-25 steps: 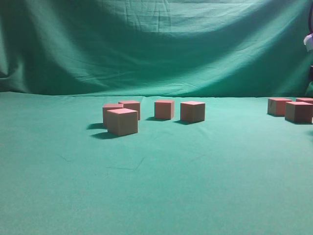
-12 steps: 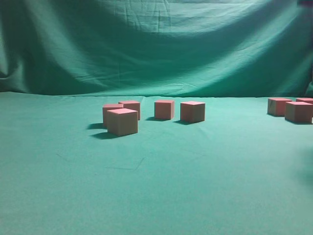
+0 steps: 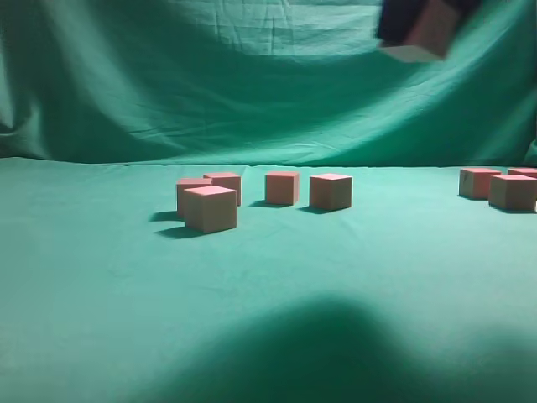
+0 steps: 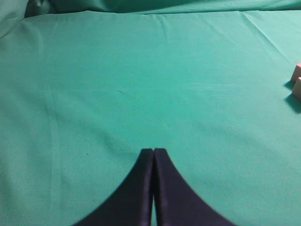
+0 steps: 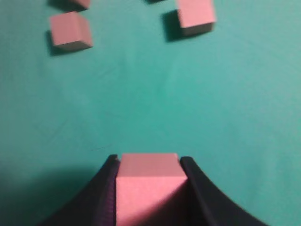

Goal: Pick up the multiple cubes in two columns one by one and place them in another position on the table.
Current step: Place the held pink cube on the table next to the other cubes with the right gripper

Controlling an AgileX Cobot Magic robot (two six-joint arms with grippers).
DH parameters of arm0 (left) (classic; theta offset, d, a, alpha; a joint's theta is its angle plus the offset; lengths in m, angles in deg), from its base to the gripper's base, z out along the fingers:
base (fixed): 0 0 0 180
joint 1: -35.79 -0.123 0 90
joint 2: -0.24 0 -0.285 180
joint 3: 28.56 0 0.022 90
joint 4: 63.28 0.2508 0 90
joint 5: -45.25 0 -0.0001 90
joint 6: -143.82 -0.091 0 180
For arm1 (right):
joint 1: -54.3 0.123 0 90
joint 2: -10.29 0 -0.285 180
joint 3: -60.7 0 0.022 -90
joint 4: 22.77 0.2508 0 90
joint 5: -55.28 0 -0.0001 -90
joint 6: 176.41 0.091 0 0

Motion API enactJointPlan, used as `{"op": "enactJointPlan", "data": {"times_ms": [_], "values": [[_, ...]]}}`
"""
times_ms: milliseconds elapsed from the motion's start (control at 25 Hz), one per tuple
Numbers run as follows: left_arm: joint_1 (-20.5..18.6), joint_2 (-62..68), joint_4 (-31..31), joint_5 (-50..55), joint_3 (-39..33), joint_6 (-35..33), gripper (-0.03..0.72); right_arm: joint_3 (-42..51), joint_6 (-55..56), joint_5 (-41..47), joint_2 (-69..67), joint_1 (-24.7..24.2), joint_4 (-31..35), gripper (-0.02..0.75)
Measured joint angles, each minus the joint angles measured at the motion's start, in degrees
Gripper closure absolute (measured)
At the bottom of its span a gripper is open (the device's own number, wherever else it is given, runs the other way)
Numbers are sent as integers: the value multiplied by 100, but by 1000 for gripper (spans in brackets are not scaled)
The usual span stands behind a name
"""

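Step in hand: carrying one cube [image 5: 149, 186] through the air, high above the tabletop [image 3: 101, 336], toward a place to set it down.
Right fingers [image 5: 148, 165]: clamped on the carried cube from both sides; seen in the exterior view as a dark blur at the top edge, right of centre [image 3: 419, 25].
Left fingers [image 4: 153, 151]: pressed together, empty, hovering low over bare cloth.
Cubes at centre: five in a loose cluster [image 3: 264, 195], the front-left one [image 3: 210, 208] nearest the camera and hiding part of the one behind.
Cubes at far right: three more [image 3: 503, 185], close together, cut by the frame edge.
Next move: probably lowering onto a free patch, keeping the cube level, then parting the fingers only once the base rests on the cloth.
Open room: wide bare cloth in front of the cluster and between cluster and right group; whole left side bare too.
Edges: tabletop's far edge meets the draped backdrop [image 3: 168, 75] just behind the cubes; little spare room there.
Caution: several cubes [image 5: 69, 31] [image 5: 195, 15] lie ahead below the right wrist; descent best kept clear of them.
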Motion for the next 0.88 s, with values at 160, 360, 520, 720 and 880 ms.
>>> {"op": "enactJointPlan", "data": {"times_ms": [160, 360, 520, 720, 880], "values": [[0, 0, 0, 0, 0, 0, 688, -28, 0, -287, -208, 854, -115, 479], [0, 0, 0, 0, 0, 0, 688, -492, 92, -365, -753, 1272, -278, 479], [0, 0, 0, 0, 0, 0, 688, -1073, 458, -325, -1222, 1297, -521, 479], [0, 0, 0, 0, 0, 0, 688, -1390, 446, -311, -1783, 1350, -822, 479], [0, 0, 0, 0, 0, 0, 688, -1390, 222, -298, -2141, 1500, -1377, 479]]}}
